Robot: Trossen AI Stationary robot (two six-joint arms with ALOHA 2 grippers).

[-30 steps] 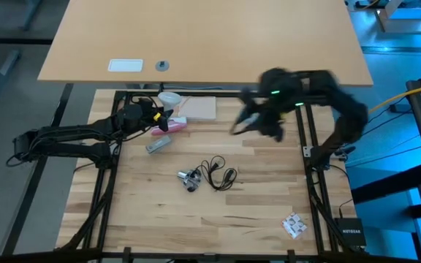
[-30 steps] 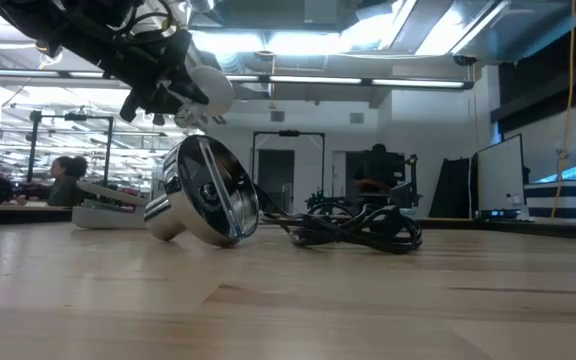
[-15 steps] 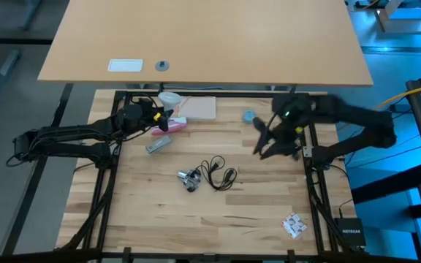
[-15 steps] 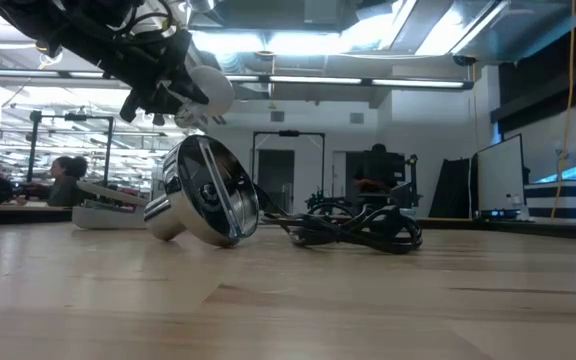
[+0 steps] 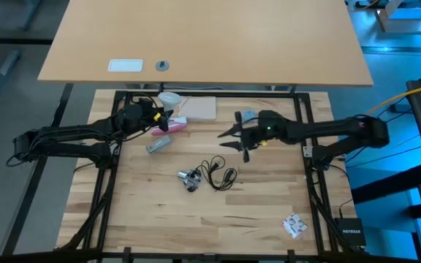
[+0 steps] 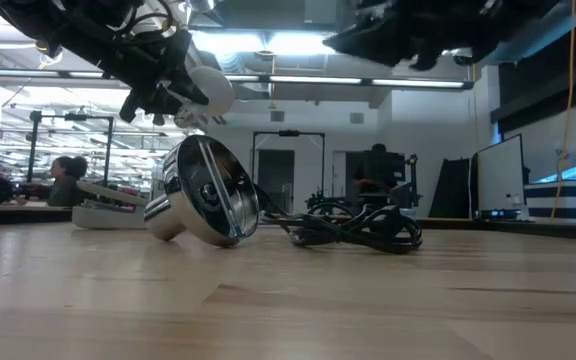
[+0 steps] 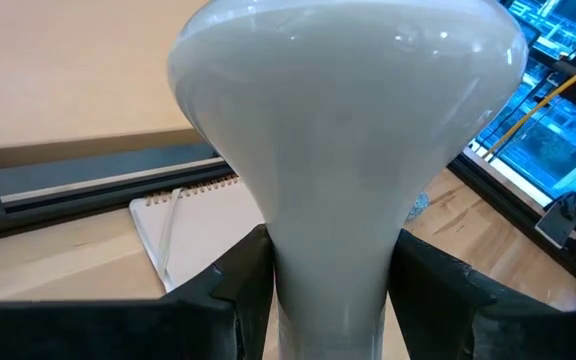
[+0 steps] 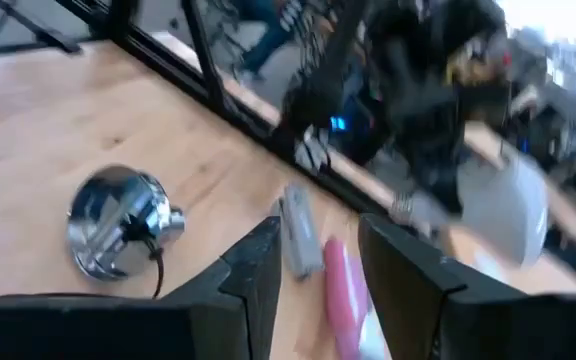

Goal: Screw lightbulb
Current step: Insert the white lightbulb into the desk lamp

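The left end effector (image 5: pixel 165 117) sits in the upper left of the high view, closed on the neck of the small white frosted lightbulb (image 5: pixel 169 98), holding it clear above the desk (image 5: pixel 196 219); the globe points toward the upper edge of the frame. The right end effector (image 5: pixel 230 136) hovers right of centre with its fingers parted and nothing between them, above and to the right of the round silvery metal socket (image 5: pixel 189 179), which lies on its side trailing a coiled black cord (image 5: pixel 220 174). My judgement of the risks: the socket is loose and tipped over, so if the right arm closes on its rounded shiny shell off-centre it could roll or skid away, and the cord could snag the fingers. The bulb is pinched on a smooth taper, so pressing it into a misaligned socket could make it slide in the grip or cross-thread. The left wrist view shows the dark fingers (image 7: pixel 243 285) pressed to either side of the bulb's neck, which the overhead picture cannot resolve. The low view shows the socket's open mouth tilted up off the wood, and the right wrist view shows that socket ahead of its spread fingers.
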